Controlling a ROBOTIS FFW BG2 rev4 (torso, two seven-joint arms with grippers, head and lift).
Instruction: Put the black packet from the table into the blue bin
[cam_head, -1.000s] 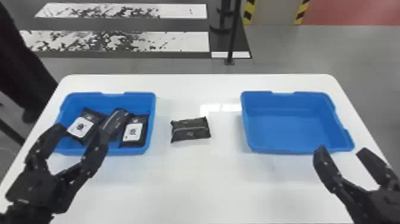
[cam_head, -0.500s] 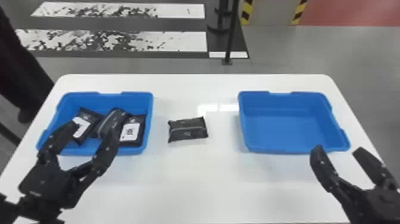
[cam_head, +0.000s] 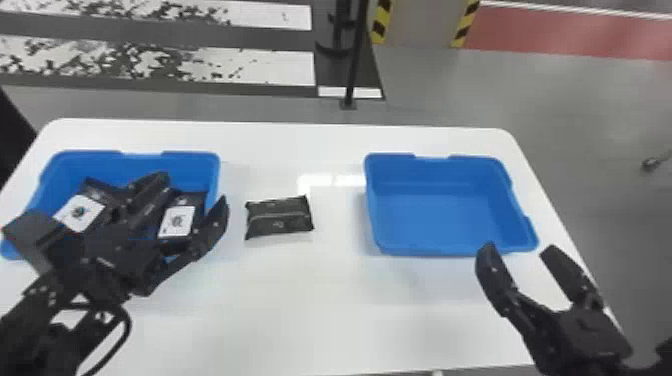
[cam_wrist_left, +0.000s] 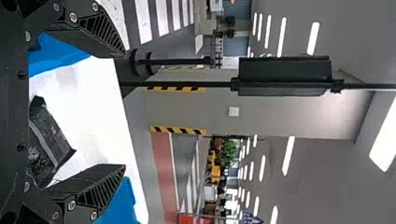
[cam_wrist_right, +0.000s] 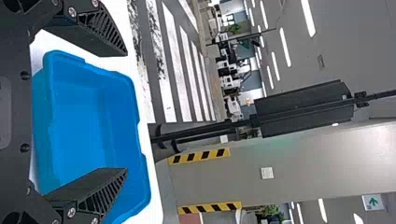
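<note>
One packet (cam_head: 279, 218) lies on the table (cam_head: 325, 310) between left bin (cam_head: 192, 165) and right bin (cam_head: 425, 212); left gripper (cam_head: 194, 189) and right gripper (cam_head: 519, 248) both stand wide apart.

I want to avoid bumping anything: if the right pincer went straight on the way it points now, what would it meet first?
Nothing close by: the right-hand blue bin is just ahead, but the right pincer points level and is high up, so it would pass above the rim.

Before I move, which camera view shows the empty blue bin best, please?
The head view: the empty blue bin is nearly unobstructed. The right wrist view shows most, partly behind a finger; the left, a part.
</note>
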